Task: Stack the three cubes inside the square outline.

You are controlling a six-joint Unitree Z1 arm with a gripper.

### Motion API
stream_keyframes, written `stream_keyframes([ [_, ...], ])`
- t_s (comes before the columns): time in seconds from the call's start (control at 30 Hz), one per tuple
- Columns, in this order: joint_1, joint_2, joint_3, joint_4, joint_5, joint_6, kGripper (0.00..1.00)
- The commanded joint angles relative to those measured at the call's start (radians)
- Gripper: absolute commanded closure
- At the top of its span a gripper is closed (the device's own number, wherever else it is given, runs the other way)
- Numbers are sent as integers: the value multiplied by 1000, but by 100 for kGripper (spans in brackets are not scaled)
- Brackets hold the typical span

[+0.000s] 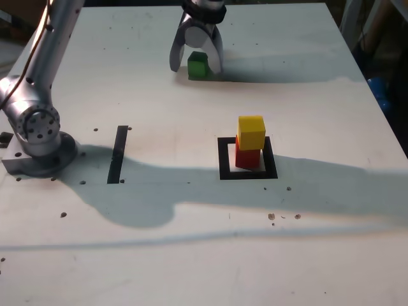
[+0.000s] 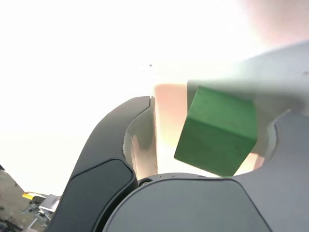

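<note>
The open, smooth-jawed gripper point(image 2: 212, 130) straddles a matte green cube point(image 2: 219, 130).

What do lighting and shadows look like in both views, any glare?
Exterior view: long soft shadows run across the table, one falling over the square; cube colours stay readable. Wrist view: background blown out to white over much of the frame, green cube well exposed, its edges sharp.

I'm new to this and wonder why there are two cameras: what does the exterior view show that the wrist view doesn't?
Only the exterior view: the yellow block on the red block, inside the black square, and the black strip.
Only the wrist view: a close look into the open claw.
Both: the green block between the claw's fingers.
</note>
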Motion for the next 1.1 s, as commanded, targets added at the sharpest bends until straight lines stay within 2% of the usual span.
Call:
stream_keyframes([
  [0.0, 2, -6, -3, -2, 5, -5, 49],
  [0.13, 2, -15, -6, -2, 9, -4, 63],
  [0.23, 1, -17, -5, -4, 10, -2, 68],
  [0.8, -18, -25, 6, 3, 9, -6, 69],
  [0.97, -58, -60, 14, 17, 20, -29, 69],
  [1.07, -99, -101, 7, 56, 28, -57, 69],
])
